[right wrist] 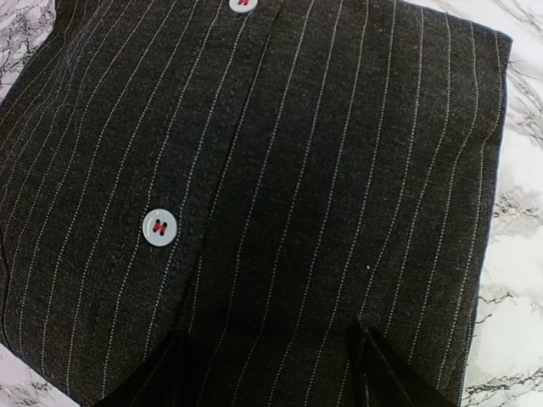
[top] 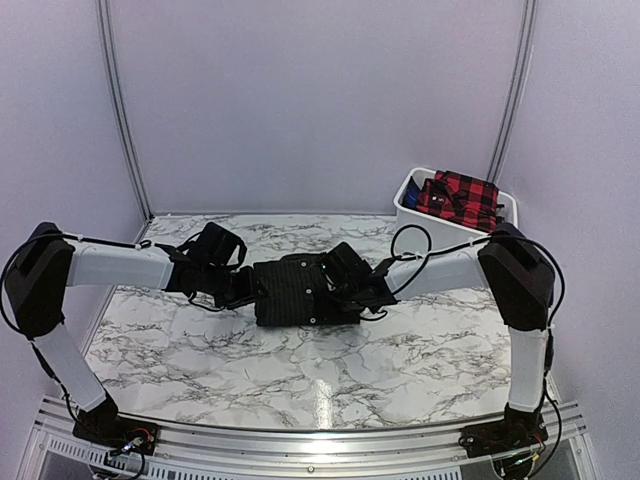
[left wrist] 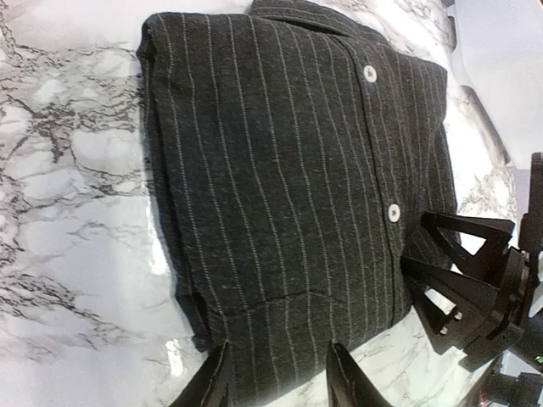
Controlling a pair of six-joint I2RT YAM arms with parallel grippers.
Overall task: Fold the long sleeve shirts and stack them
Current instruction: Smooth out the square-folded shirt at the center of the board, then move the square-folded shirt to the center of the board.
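Observation:
A black pinstriped long sleeve shirt (top: 298, 292) lies folded into a flat rectangle at the table's middle, its button placket facing up. My left gripper (top: 247, 288) is at its left edge. In the left wrist view the shirt (left wrist: 280, 170) lies flat under the left gripper (left wrist: 280, 380), whose fingers stand apart over the near hem, open. My right gripper (top: 348, 290) is at the shirt's right edge. Its wrist view shows the shirt (right wrist: 339, 127) filling the frame, and the right gripper (right wrist: 267, 377) open just above the cloth. A red-and-black plaid shirt (top: 460, 197) sits in a bin.
The white bin (top: 405, 202) holding the plaid shirt stands at the table's back right corner. Marble tabletop (top: 180, 340) surrounds the folded shirt. The right gripper's black fingers (left wrist: 458, 292) show at the left wrist view's right edge. Grey walls close in behind and at both sides.

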